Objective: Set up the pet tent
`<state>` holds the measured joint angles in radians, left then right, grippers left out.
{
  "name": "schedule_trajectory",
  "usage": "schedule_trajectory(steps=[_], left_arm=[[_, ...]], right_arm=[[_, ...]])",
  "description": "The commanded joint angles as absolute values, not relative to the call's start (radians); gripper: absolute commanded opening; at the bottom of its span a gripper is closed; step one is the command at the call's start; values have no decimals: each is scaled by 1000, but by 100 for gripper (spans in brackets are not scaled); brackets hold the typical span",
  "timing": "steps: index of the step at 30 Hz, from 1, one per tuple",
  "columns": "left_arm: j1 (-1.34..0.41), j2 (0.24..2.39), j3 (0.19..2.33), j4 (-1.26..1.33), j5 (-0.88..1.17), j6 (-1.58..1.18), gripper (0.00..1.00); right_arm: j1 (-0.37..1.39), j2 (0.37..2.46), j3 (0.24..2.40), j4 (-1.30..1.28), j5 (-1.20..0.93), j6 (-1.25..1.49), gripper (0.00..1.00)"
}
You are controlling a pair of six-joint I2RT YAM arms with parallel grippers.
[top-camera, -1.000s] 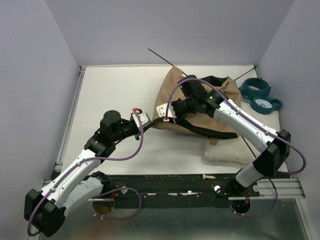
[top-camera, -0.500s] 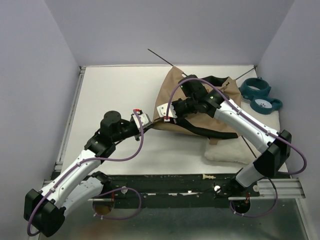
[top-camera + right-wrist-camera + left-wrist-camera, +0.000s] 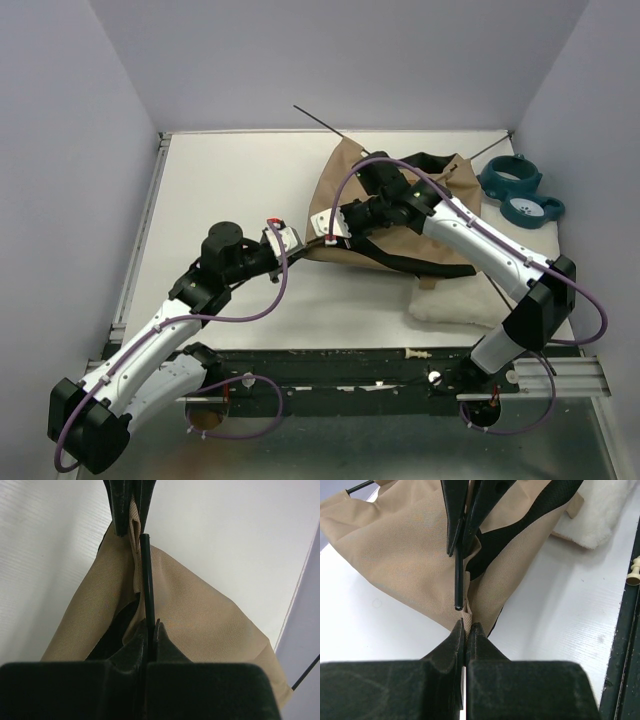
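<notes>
The pet tent (image 3: 335,175) lies collapsed at the table's middle right, tan fabric with black trim. My left gripper (image 3: 300,243) is shut on a tan corner tab (image 3: 466,611) at the tent's near-left corner. My right gripper (image 3: 330,235) faces it from close by and is shut on a thin black pole (image 3: 146,575). The pole's end (image 3: 457,607) sits right at the tab, just in front of my left fingertips (image 3: 456,635). The pole's far end (image 3: 320,118) sticks out past the tent at the back. A second pole (image 3: 490,148) pokes out at the back left.
A white fluffy cushion (image 3: 455,300) lies in front of the tent, near the table's front edge. A teal bowl stand (image 3: 520,190) sits at the back right by the wall. A small cream peg (image 3: 420,353) lies on the front rail.
My right gripper has shifted slightly down with the pole. The second pole's far tip has moved a little. The left arm has not moved.
</notes>
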<state>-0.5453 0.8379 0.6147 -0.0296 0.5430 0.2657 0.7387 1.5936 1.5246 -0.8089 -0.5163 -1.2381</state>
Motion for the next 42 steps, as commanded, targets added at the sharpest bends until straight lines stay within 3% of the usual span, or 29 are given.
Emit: schedule_trajectory(steps=[1,22,42], left_arm=[[-543,827,630,-34,577,267,0],[-526,822,588,-37,558,233,0],[-515,831,614,-40,607,238,0]], right_arm=[[742,1606,1506,-841,-491,-1253,1],[750,1546,1467,-836,-512,-1241,1],[759,1614,1523,-831,-531,-1190,1]])
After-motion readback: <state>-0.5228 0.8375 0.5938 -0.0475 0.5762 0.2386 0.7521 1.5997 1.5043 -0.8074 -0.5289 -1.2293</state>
